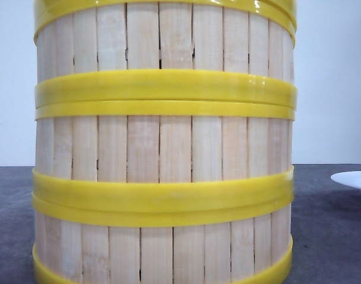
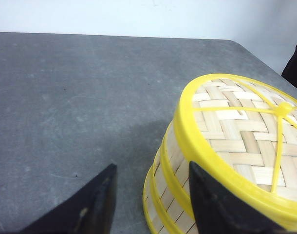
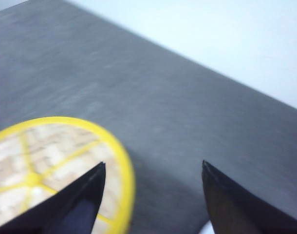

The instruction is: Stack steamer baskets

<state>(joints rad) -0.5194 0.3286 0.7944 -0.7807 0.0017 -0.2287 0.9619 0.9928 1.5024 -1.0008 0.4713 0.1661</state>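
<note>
Three steamer baskets stand stacked in one column that fills the front view: bottom basket (image 1: 163,254), middle basket (image 1: 163,148), top basket (image 1: 163,35). The stack (image 2: 226,146) also shows in the left wrist view, topped by woven bamboo with yellow spokes. My left gripper (image 2: 151,195) is open beside its wall. One finger is over the table and the other finger (image 2: 221,209) is in front of the top rim, holding nothing. My right gripper (image 3: 153,187) is open above the table at the edge of the stack's top (image 3: 51,170); this view is blurred.
Dark grey table (image 2: 80,97) spreads around the stack, with its far edge against a pale wall. A white, flat round object (image 1: 353,179) lies on the table right of the stack. A white sliver (image 3: 207,229) shows by the right finger.
</note>
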